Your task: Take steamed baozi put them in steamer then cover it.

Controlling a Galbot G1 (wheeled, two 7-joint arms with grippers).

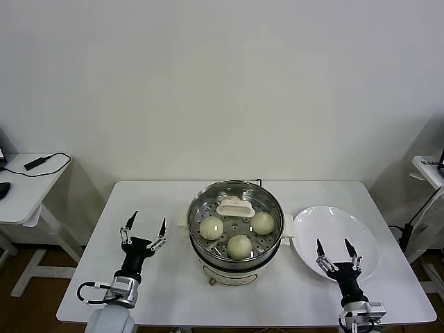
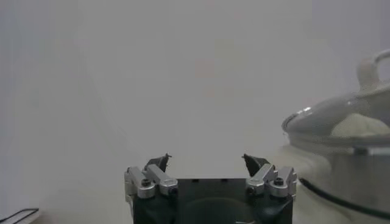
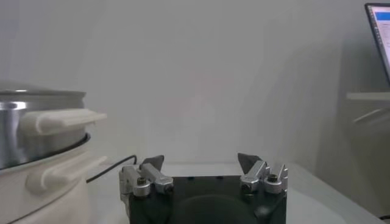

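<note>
Cream-white baozi [image 1: 239, 245] — smooth domes, inside shiny steamer [image 1: 208, 201], cover [image 1: 236, 207] on.

White table [image 1: 159, 201] w/ steamer [image 1: 236, 267] & plate [image 1: 361, 239].

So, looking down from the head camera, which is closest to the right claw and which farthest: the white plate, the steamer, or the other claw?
1. The white plate: right under the open right claw, which hovers over its near edge.
2. The steamer: mid-table, to the plate's left, its cover on.
3. The left claw: beyond the steamer, over the table's left side, also open.
</note>
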